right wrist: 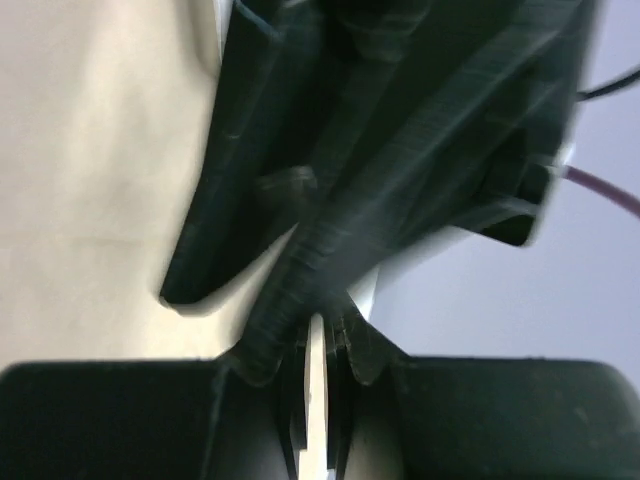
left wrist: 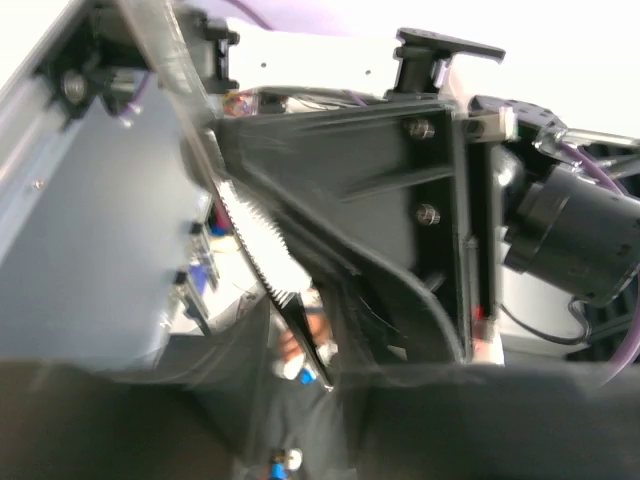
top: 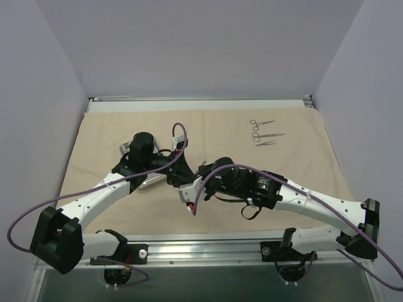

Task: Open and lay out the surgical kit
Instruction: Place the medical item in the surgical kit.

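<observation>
The beige cloth wrap (top: 296,163) lies spread flat over the table. The steel tray (top: 150,183) sits on it, mostly hidden under my left arm. Three thin instruments (top: 263,133) lie at the back right of the cloth. My left gripper (top: 179,168) and right gripper (top: 187,182) meet tip to tip at the cloth's middle. A thin serrated metal instrument (left wrist: 262,255) runs between them. My right gripper (right wrist: 318,400) is shut on its thin blades. My left gripper's fingers (right wrist: 230,200) stand slightly apart and blurred around it.
Purple cables loop from both arms (top: 179,129). Grey walls enclose the table on three sides, and a metal rail (top: 201,99) runs along the back edge. Both arm bases sit at the near edge.
</observation>
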Controlling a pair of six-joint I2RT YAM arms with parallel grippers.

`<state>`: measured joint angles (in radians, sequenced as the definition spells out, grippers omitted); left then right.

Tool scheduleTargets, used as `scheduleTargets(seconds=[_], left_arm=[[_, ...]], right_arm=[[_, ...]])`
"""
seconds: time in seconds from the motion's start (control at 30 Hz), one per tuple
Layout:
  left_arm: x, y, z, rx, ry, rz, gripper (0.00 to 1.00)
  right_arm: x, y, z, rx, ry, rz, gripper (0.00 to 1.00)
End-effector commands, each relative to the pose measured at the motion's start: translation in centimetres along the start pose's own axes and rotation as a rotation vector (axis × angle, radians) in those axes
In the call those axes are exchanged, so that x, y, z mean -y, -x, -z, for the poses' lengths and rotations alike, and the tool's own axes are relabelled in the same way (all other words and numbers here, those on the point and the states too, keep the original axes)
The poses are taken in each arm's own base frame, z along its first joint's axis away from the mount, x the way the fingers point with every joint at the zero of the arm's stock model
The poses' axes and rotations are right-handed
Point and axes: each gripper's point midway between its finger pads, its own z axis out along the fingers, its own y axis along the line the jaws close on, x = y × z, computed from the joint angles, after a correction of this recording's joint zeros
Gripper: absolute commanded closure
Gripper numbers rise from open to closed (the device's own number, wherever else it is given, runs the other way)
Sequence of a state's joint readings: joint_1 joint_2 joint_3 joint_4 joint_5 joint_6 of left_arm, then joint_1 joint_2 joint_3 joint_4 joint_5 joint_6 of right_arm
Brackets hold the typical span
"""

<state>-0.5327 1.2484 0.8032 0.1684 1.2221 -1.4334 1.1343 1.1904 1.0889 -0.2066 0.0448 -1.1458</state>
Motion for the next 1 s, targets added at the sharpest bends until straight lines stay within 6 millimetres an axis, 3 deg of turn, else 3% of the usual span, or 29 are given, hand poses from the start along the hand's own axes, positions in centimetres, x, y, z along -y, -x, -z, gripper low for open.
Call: scheduleTargets(seconds=[0.0,0.07,0.1,0.2,0.23,0.27,0.33,0.43,0.47,0.5,0.57,0.6,0.63,0.67,0.7,0.73,0.77,0.8,0.83,0.87,0.93,0.97], left_arm=[[1.7,-0.4,0.2,0.004,-0.054,-0.151,0.53],[2.2,0.9,1.0,0.066,-0.067,-0.184,0.36],[2.3,1.3,1.4,0.086,-0.07,-0.192,0.23],[3.4,3.7,4.1,0.201,-0.076,-0.249,0.14],[3.6,4.4,5.0,0.232,-0.074,-0.263,0.06],[3.8,5.5,6.3,0.282,-0.06,-0.284,0.06],[3.4,6.9,7.3,0.338,-0.007,-0.284,0.06],[2.9,9.9,10.3,0.481,0.104,-0.284,0.06],[0.3,10.3,12.1,0.526,0.217,-0.211,0.06],[0.2,12.8,14.2,0.651,0.351,-0.22,0.06],[-2.5,13.3,16.7,0.703,0.565,-0.172,0.06],[-3.6,14.5,18.0,0.729,0.646,-0.15,0.06],[-3.4,15.6,19.8,0.797,0.744,-0.174,0.06],[-3.9,15.8,20.5,0.792,0.803,-0.186,0.06],[-4.7,16.6,21.0,0.787,0.84,-0.173,0.06],[-4.6,17.2,21.7,0.805,0.876,-0.186,0.06],[-4.8,17.4,21.9,0.799,0.897,-0.197,0.06],[-5.5,17.9,22.0,0.788,0.911,-0.184,0.06],[-5.8,18.2,22.1,0.786,0.916,-0.179,0.06],[-6.1,18.4,22.0,0.782,0.915,-0.175,0.06],[-7.0,18.9,21.7,0.763,0.903,-0.153,0.06],[-7.2,19.1,21.6,0.76,0.897,-0.144,0.06]], right_arm=[[1.7,1.5,-0.2,0.036,-0.038,-0.078,1.0],[1.7,0.9,0.0,0.024,-0.038,-0.123,1.0],[1.6,0.7,0.1,0.022,-0.03,-0.136,1.0],[1.3,-1.1,0.4,-0.011,-0.039,-0.262,1.0],[1.2,-1.4,0.6,0.001,-0.035,-0.301,1.0],[1.3,-2.9,0.8,-0.021,-0.054,-0.397,1.0],[0.3,-4.3,0.6,-0.046,-0.033,-0.48,1.0],[-1.0,-6.3,0.0,-0.093,-0.023,-0.642,1.0],[-1.0,-6.8,-0.2,-0.1,-0.035,-0.716,1.0],[-1.0,-8.4,-0.2,-0.12,-0.05,-0.846,1.0],[-0.5,-10.1,-0.7,-0.131,-0.096,-1.013,1.0],[0.0,-11.0,-0.8,-0.128,-0.127,-1.11,1.0],[1.2,-13.6,-0.7,-0.141,-0.211,-1.317,1.0],[1.8,-14.8,-0.8,-0.144,-0.252,-1.435,1.0],[2.4,-16.1,-0.7,-0.154,-0.307,-1.571,1.0],[2.2,-19.4,-0.5,-0.236,-0.42,-1.827,1.0],[3.5,-20.7,0.0,-0.235,-0.491,-1.933,1.0],[3.5,-22.1,0.3,-0.251,-0.541,-2.046,1.0],[2.3,-23.9,-0.1,-0.31,-0.561,-2.173,1.0],[2.7,-26.8,1.2,-0.315,-0.69,-2.385,1.0],[0.7,-28.9,0.9,-0.387,-0.711,-2.6,1.0],[0.4,-30.5,1.6,-0.39,-0.806,-2.734,1.0]])
